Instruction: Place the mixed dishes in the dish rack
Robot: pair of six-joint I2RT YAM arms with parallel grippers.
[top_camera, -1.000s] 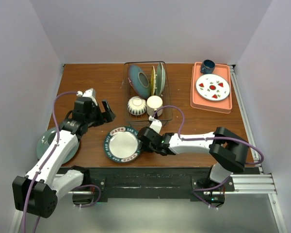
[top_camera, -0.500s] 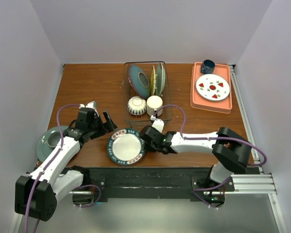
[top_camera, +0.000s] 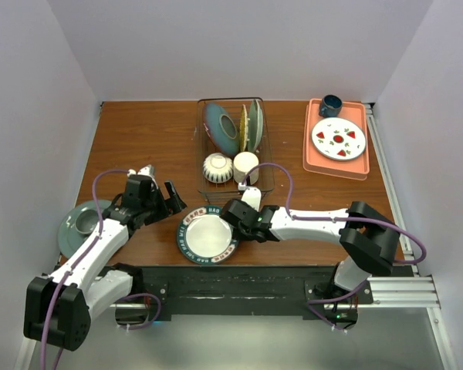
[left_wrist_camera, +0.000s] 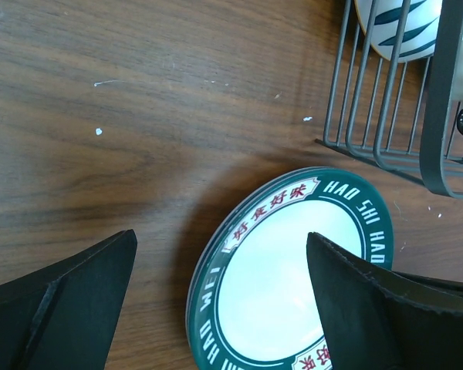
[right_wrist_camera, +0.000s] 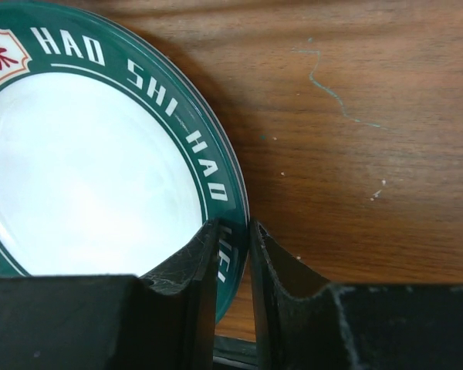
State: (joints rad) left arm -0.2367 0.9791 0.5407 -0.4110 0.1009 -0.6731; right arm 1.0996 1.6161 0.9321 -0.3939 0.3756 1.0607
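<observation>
Clamping the plate (top_camera: 207, 236) by its right rim between narrow jaws, right gripper (top_camera: 231, 224) has it low on the bench (top_camera: 139, 139), rack (left_wrist_camera: 440, 85) just behind, left gripper (top_camera: 174, 199) wide open off its left edge.

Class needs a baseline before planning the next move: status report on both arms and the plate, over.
Left gripper open beside plate. Right gripper shut on plate rim. Plate outside rack. Bowl, mug at rack's near end.

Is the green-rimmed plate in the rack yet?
Out. The plate is near the table's front edge, outside the rack, held by the right end effector.
</observation>
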